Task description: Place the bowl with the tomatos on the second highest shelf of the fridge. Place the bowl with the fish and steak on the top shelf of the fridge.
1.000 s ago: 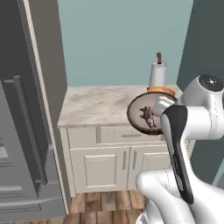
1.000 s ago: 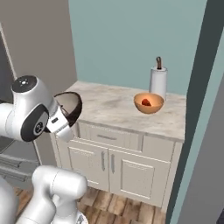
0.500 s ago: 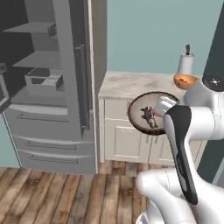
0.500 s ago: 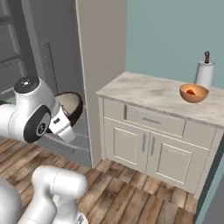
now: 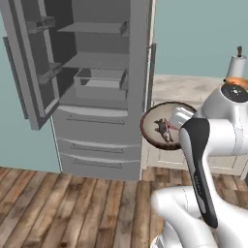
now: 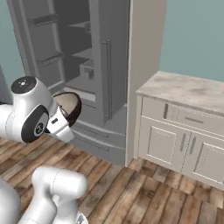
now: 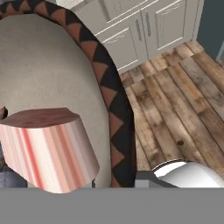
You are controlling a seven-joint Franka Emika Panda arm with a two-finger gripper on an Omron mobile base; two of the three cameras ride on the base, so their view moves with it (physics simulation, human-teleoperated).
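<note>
The bowl with the fish and steak point(image 5: 162, 131) has a dark rim with orange triangles and hangs in front of my arm, tilted toward the camera. My gripper point(image 6: 64, 119) is shut on its rim, and the bowl point(image 6: 70, 105) faces the open fridge point(image 6: 83, 57). Up close in the hand view, the steak point(image 7: 43, 148) lies in the pale bowl point(image 7: 48, 74). The fridge point(image 5: 97, 72) stands open, with its top shelf point(image 5: 94, 29) and the shelf below it point(image 5: 97, 60) bare. An orange edge of the tomato bowl point(image 5: 236, 80) peeks out behind my arm on the counter point(image 5: 184, 87).
A paper towel holder point(image 5: 237, 60) stands on the counter behind the tomato bowl. The fridge door point(image 5: 29, 68) swings out on the left with door racks. White cabinets point(image 6: 175, 140) sit under the counter point(image 6: 192, 89), to the right of the fridge. The floor point(image 5: 72, 203) is wood planks.
The base has moved and both base views have swung left, from the counter to the open fridge. The bowl stays in my gripper, in the same place relative to my arm.
</note>
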